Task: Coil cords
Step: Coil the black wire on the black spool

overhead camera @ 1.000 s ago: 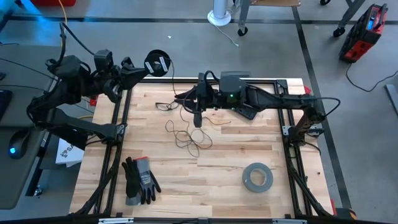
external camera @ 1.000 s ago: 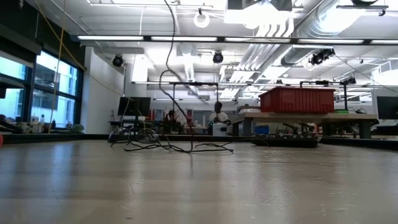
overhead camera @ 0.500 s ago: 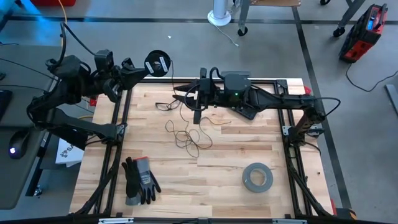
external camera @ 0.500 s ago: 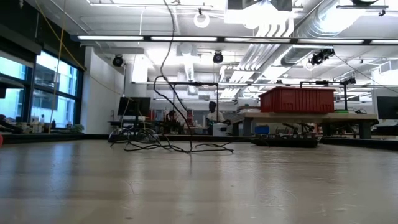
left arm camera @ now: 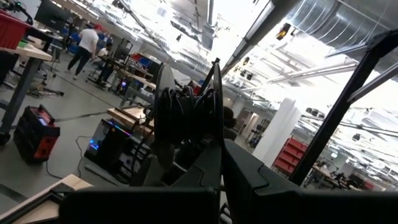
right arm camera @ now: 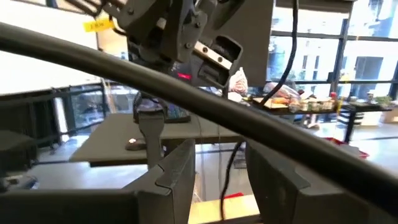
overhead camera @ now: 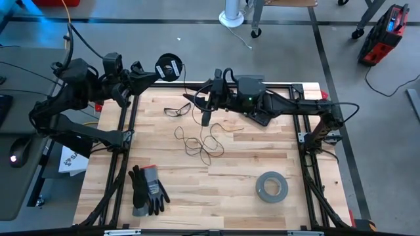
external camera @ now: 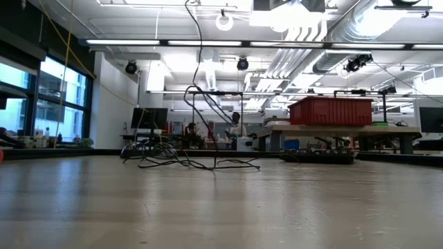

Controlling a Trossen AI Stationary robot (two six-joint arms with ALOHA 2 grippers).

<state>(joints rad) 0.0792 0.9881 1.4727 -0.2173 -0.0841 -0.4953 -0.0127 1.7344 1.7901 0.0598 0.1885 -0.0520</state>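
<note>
Since a second ago: right claw (overhead camera: pixel 205 117) shifted slightly up and toward the table's far edge, fingers now apart, thin cord (overhead camera: pixel 200 141) seemingly running between them. Cord's loose loops lie on the tabletop (overhead camera: pixel 230 177) just below that claw. Left claw (overhead camera: pixel 149 74), beyond the tabletop's far-left corner, clamped on the black spool (overhead camera: pixel 168 67).

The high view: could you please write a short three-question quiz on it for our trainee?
1. Fill in: the right gripper, above the loose cord, has its fingers ____.
2. What holds the spool? A) the left gripper B) the right gripper C) nothing; it lies on the table.
3. True or false: the grey tape roll lies on top of the cord.

Key: 1 open; 2 A; 3 false, they lie apart.
</note>
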